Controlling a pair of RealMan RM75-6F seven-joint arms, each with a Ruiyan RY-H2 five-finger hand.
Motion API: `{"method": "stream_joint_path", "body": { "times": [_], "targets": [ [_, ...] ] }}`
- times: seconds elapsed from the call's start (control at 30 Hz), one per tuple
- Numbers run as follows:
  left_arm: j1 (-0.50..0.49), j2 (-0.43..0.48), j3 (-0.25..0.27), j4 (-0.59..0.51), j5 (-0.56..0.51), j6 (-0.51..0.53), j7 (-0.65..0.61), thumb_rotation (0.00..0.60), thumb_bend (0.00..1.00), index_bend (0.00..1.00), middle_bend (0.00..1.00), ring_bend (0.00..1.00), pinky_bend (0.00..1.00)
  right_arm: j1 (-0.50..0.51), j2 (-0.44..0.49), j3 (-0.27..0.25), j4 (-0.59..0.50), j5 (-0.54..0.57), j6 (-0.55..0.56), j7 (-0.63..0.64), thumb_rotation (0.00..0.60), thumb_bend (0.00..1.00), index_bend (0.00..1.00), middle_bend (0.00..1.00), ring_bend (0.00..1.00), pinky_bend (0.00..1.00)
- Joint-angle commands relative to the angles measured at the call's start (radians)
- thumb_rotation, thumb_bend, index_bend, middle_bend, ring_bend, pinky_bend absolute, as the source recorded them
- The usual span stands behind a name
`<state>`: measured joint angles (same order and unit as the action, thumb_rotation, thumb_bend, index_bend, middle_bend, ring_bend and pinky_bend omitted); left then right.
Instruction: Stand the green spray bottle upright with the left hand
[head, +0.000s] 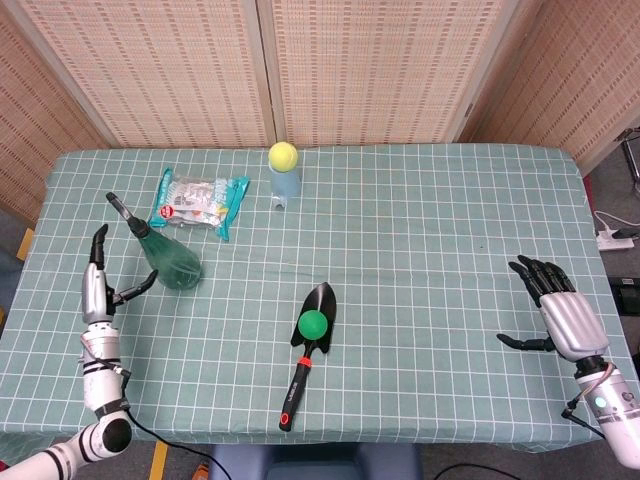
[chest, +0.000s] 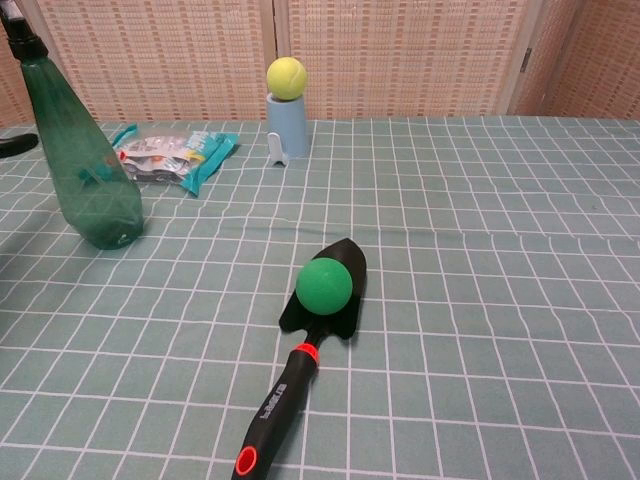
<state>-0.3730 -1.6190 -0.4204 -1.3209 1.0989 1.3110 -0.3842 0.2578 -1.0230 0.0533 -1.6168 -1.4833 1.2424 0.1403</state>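
Observation:
The green spray bottle (head: 165, 255) stands upright on the checked cloth at the left, its black nozzle at the top; the chest view shows the spray bottle (chest: 82, 165) at its left edge. My left hand (head: 102, 290) hangs to the left of the bottle, apart from it, fingers spread and holding nothing; only a dark fingertip (chest: 14, 146) of it enters the chest view. My right hand (head: 558, 315) rests open on the table at the far right, empty.
A black trowel (head: 308, 345) with a green ball (head: 313, 324) on its blade lies mid-table. A snack packet (head: 200, 198) lies behind the bottle. A yellow ball (head: 283, 154) sits on a pale blue cup (head: 284, 183) at the back.

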Motion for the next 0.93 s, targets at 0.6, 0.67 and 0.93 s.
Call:
{"method": "stream_joint_path", "body": {
  "times": [0.6,0.67,0.93],
  "targets": [
    [0.182,0.462,0.358,-0.053,0.331,0.01,0.447,0.6,0.42,0.0,0.11,0.02,0.0,-0.021,-0.08,0.005,0.104,-0.143,0.175,-0.123,0.6,0.0,0.03,0.0,0.0,0.0],
    [0.176,0.475,0.363,-0.067,0.299,-0.037,0.448,0.6,0.4,0.01,0.09,0.01,0.0,-0.021,-0.079,-0.002,0.1,-0.125,0.148,-0.142,0.6,0.0,0.03,0.0,0.0,0.0],
    [0.186,0.482,0.312,-0.12,0.156,-0.062,0.466,0.6,0.39,0.04,0.1,0.01,0.0,-0.022,-0.07,0.004,0.083,-0.099,0.139,-0.111,0.6,0.0,0.1,0.0,0.0,0.0]
  ]
}}
